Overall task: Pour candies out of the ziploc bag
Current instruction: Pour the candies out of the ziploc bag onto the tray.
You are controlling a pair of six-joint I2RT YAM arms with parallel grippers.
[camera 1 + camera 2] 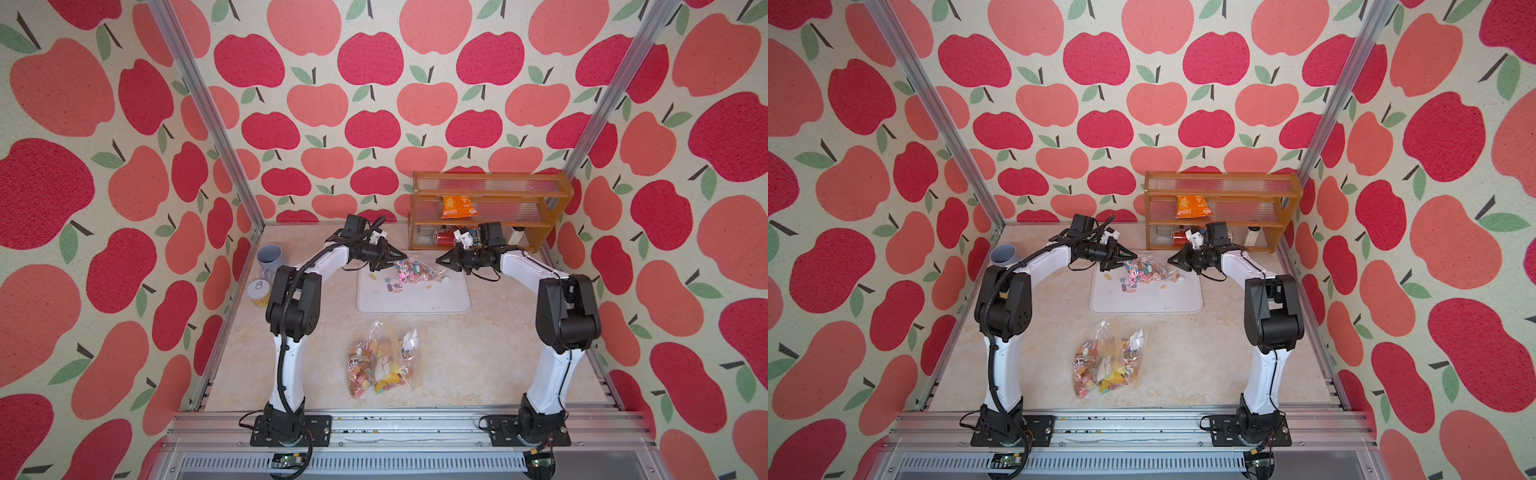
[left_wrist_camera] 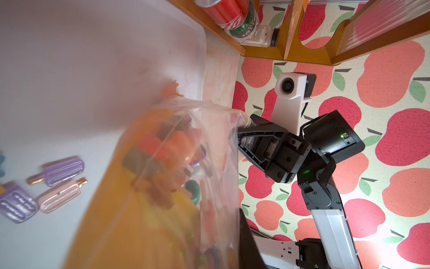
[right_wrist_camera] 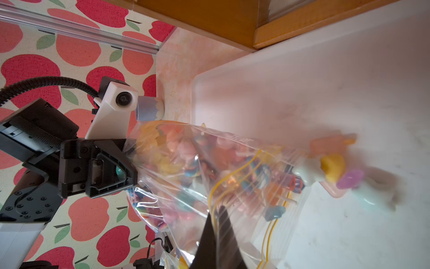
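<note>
A second filled bag (image 1: 384, 361) is seen nearest, flat on the table (image 1: 478, 357). Beyond it, loose candies (image 1: 395, 286) are scattered on the far half of a white tray (image 1: 415, 301). The ziploc bag (image 1: 419, 269) is held above them, one end clamped in the left gripper (image 1: 402, 253), the other in the right gripper (image 1: 439, 261). More candies are visible inside. A shelf (image 1: 565, 195) is set behind.

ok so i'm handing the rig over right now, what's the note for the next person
Left gripper: shut on one end of the ziploc bag.
Right gripper: shut on its other end; bag held over the white tray.
Done: a few candies lie on the tray.
Left: most are inside the bag; keep tipping.
A second bag, full, lies apart, on the tray's near side.
</note>
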